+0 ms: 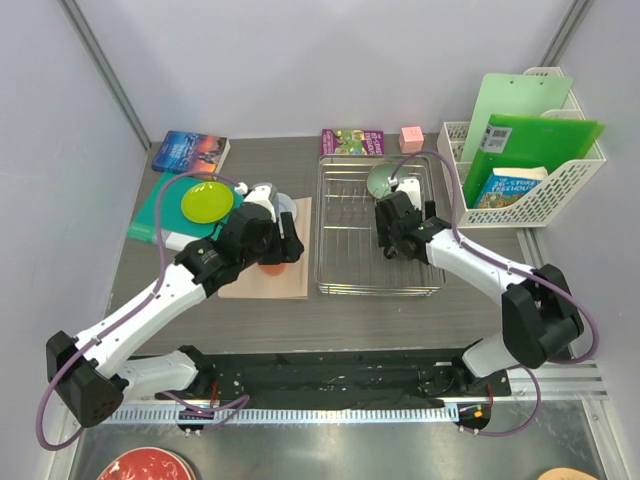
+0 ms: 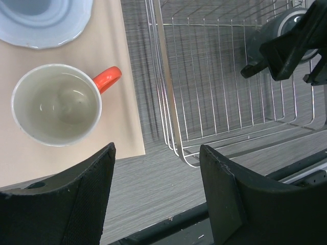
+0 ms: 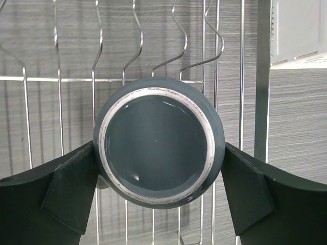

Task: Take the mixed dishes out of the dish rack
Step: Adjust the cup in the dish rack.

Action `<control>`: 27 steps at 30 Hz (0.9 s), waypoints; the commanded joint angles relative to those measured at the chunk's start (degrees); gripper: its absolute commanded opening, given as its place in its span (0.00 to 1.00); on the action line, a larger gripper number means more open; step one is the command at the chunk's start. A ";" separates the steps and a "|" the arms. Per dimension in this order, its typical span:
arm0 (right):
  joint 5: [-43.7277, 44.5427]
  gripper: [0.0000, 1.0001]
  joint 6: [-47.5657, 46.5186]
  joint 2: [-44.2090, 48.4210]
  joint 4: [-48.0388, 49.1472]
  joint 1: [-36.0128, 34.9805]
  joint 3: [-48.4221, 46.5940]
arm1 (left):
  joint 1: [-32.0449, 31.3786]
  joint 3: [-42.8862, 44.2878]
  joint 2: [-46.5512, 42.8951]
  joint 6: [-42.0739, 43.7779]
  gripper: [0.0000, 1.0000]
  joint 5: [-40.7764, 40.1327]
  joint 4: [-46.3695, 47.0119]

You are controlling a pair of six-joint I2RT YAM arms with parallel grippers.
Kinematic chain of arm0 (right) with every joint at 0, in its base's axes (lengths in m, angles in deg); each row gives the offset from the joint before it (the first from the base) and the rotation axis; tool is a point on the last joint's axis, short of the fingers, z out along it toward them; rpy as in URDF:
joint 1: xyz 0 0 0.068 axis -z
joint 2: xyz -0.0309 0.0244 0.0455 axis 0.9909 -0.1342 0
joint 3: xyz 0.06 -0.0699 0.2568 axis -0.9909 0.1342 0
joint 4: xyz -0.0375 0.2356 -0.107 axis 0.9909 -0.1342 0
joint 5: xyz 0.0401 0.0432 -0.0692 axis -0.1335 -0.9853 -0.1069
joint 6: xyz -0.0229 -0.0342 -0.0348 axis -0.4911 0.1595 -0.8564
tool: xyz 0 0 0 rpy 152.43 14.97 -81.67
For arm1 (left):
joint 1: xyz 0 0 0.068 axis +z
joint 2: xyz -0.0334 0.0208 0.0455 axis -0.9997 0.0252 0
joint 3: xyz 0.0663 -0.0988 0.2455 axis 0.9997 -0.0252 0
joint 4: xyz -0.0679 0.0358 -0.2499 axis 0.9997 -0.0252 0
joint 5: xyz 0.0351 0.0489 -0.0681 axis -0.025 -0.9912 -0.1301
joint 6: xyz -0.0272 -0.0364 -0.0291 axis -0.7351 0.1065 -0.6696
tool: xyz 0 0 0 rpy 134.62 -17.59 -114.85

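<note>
Right fingers (image 3: 71,196) flank the dark mug (image 3: 158,148) at nine and three o'clock, clenched; left fingers (image 2: 76,204) hang released. Next, lift it from the dish rack (image 3: 263,61)

The dish rack (image 1: 345,240) stands open above, the dark mug and the sage-green bowl (image 1: 385,180) inside

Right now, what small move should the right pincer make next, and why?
Probably lift the dark mug with the right pincer: its fingers flank the mug inside the dish rack, and they grip it.
</note>
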 commanded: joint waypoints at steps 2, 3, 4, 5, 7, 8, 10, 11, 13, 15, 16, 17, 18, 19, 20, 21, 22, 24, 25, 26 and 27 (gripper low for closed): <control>-3.72 0.55 -1.97 7.03 5.05 -0.68 1.16 | -0.25 -0.40 0.09 -0.63 0.66 0.80 3.29; -4.16 0.54 -2.49 7.47 5.05 -0.59 1.08 | -0.25 -0.40 0.17 -0.71 0.66 0.71 3.38; -5.38 0.53 -2.84 8.17 4.97 -0.68 1.08 | -0.25 -0.49 0.09 -0.71 0.66 0.80 3.56; -5.92 0.52 -3.20 8.61 5.05 -0.68 1.08 | -0.25 -0.49 0.17 -0.71 0.66 0.88 3.65; -8.19 0.52 -4.68 9.75 5.14 -0.86 1.43 | -0.25 -0.67 0.18 -0.71 0.66 1.06 3.91; -8.73 0.52 -5.04 10.19 5.49 -0.86 1.60 | -0.25 -0.67 0.26 -0.80 0.66 1.23 4.17; -10.31 0.51 -5.92 11.68 6.54 -0.77 2.83 | -0.25 -0.76 0.53 -0.71 0.66 1.41 4.44; -11.01 0.51 -6.19 12.21 7.68 -0.86 3.70 | -0.34 -0.67 0.53 -0.71 0.66 1.50 4.70; -12.86 0.51 -6.88 13.18 8.74 -0.86 4.24 | -0.25 -0.76 0.88 -0.80 0.66 1.67 4.79; -15.84 0.51 -7.50 13.89 10.24 -0.94 4.85 | -0.25 -0.76 0.97 -0.80 0.66 1.85 4.96; -16.99 0.51 -8.29 13.89 11.20 -0.94 4.94 | -0.43 -0.84 1.05 -0.80 0.66 1.85 5.05; -19.35 0.51 -8.73 13.45 11.64 -0.86 4.94 | -0.34 -0.84 1.23 -0.80 0.66 1.94 5.14; -20.24 0.51 -9.00 12.93 11.82 -0.86 4.59 | -0.34 -0.93 1.23 -0.89 0.66 2.03 5.23; -21.03 0.51 -9.52 12.23 12.26 -0.86 4.24 | -0.34 -1.02 1.23 -0.89 0.66 2.03 5.40; -21.30 0.51 -10.66 10.48 12.87 -0.86 4.07 | -0.34 -1.11 1.40 -0.98 0.66 2.20 5.58; -21.39 0.51 -11.45 9.07 13.22 -0.86 3.28 | -0.34 -1.28 1.32 -1.07 0.66 2.20 6.01; -21.65 0.51 -11.98 7.84 12.44 -0.86 2.32 | -0.34 -1.28 1.40 -1.15 0.66 2.46 6.19; -22.18 0.51 -12.60 4.58 11.74 -0.86 -0.24 | -0.43 -1.28 1.67 -1.15 0.65 2.82 6.20; -22.18 0.51 -12.78 3.96 11.91 -0.94 -0.59 | -0.51 -1.20 1.67 -1.15 0.65 2.82 6.19; -22.18 0.52 -12.87 3.26 12.08 -0.86 -1.03 | -0.69 -1.37 1.67 -1.15 0.65 2.91 6.19; -22.01 0.56 -13.13 2.47 12.43 -0.86 -0.95 | -0.69 -1.37 1.50 -0.98 0.65 2.99 6.19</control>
